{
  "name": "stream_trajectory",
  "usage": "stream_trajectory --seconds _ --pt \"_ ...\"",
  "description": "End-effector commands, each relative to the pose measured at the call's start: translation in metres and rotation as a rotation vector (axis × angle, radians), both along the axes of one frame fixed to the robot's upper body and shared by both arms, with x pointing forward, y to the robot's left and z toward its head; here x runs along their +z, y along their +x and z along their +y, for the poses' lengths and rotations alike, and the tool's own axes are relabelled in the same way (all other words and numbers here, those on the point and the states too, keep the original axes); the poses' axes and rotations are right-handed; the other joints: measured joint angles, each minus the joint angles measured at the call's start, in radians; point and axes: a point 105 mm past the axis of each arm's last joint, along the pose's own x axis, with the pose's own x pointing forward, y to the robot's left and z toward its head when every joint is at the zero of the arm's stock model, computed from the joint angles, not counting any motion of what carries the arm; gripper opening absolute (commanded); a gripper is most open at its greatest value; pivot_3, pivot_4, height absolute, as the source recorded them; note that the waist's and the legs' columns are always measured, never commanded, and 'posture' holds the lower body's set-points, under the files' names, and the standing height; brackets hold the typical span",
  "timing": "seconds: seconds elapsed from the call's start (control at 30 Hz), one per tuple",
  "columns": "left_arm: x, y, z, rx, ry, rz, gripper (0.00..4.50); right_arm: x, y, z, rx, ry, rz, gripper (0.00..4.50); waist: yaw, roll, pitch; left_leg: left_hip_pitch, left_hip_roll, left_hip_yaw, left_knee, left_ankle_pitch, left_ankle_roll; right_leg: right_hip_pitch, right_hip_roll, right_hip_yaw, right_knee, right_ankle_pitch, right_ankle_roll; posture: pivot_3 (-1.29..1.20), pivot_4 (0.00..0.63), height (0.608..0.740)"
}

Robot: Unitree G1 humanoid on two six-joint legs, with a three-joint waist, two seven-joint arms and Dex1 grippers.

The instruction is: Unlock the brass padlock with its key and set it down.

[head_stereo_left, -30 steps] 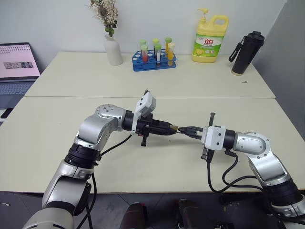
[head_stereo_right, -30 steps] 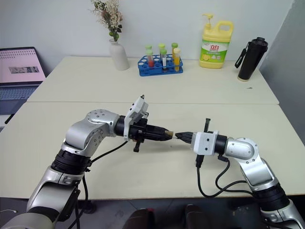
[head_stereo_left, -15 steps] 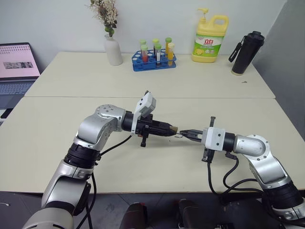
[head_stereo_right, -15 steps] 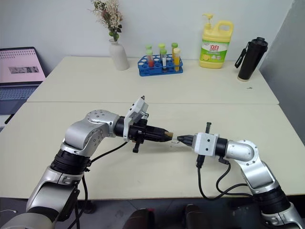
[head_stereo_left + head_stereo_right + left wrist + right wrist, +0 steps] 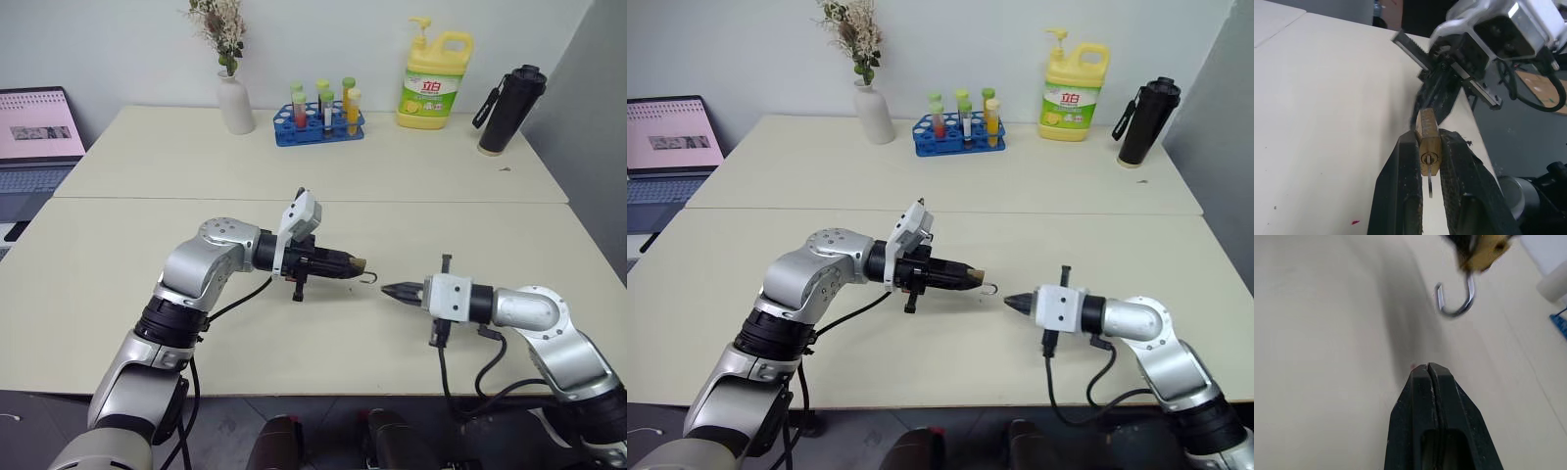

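The brass padlock (image 5: 1428, 138) is pinched between the black fingers (image 5: 1405, 181) of my left gripper (image 5: 353, 263), held above the table. Its silvery shackle (image 5: 1455, 302) has swung open and hangs as a hook off the body. The key (image 5: 1429, 183) sticks out of the keyhole on the end facing the left wrist. My right gripper (image 5: 385, 290) is shut with nothing between its fingers (image 5: 1429, 382). It points at the padlock from a short way off to the right and slightly lower, touching nothing.
At the back of the cream table (image 5: 118, 284) stand a white vase (image 5: 233, 103), a blue test tube rack (image 5: 318, 122), a yellow detergent bottle (image 5: 434, 67) and a black bottle (image 5: 506, 108). A laptop (image 5: 34, 137) sits at the far left.
My right gripper has pulled away from the padlock, down and to the right. The shackle, which met its tips before, now hangs open. The left arm stayed put.
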Motion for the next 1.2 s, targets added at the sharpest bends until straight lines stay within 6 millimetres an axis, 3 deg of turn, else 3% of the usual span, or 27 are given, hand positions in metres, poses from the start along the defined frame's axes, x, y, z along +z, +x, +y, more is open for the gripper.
stream_trajectory --seconds 0.03,0.2,0.3,0.67,1.17,1.2 --pt "-0.009 0.004 -0.001 0.056 0.016 -0.057 0.18 0.019 -0.003 -0.009 -0.031 0.029 -0.014 0.00 0.000 0.000 0.000 0.000 0.000 0.000 0.000 0.000 0.000 0.000 0.000 0.000 0.000 0.000 0.000 0.00 0.150 0.740" --pt "-0.024 0.012 0.000 0.133 0.032 -0.052 0.18 0.028 -0.009 -0.009 -0.056 0.078 0.022 0.00 -0.002 0.000 0.000 0.000 0.001 -0.001 0.000 0.000 0.000 0.000 0.000 0.001 0.001 0.000 0.000 0.00 0.150 0.740" --pt "-0.035 0.011 -0.002 0.151 0.032 -0.004 0.18 0.025 -0.022 -0.001 -0.014 0.092 0.104 0.57 -0.001 0.000 0.000 0.000 0.001 -0.002 0.000 0.000 0.000 0.000 0.000 0.001 0.001 -0.001 0.002 0.00 0.150 0.740" --pt "-0.057 0.027 -0.010 0.224 0.027 0.073 0.18 0.020 -0.012 0.004 -0.104 0.146 0.163 4.46 -0.001 0.000 0.000 0.000 0.000 -0.001 0.000 0.000 0.000 0.000 0.000 0.000 0.000 -0.001 0.002 0.00 0.150 0.740" --pt "-0.064 0.041 -0.018 0.270 0.036 0.147 0.18 0.018 -0.012 0.004 -0.116 0.152 0.162 4.50 -0.001 0.000 0.000 0.000 0.000 -0.001 0.000 0.000 0.000 0.000 0.000 0.000 0.000 -0.001 0.002 0.00 0.150 0.740" --pt "-0.063 0.045 -0.018 0.285 0.040 0.137 0.90 0.018 -0.012 0.004 -0.115 0.151 0.164 4.50 -0.001 0.000 0.000 0.000 0.000 -0.001 0.000 0.000 0.000 0.000 0.000 0.000 0.000 -0.001 0.002 0.00 0.150 0.740"
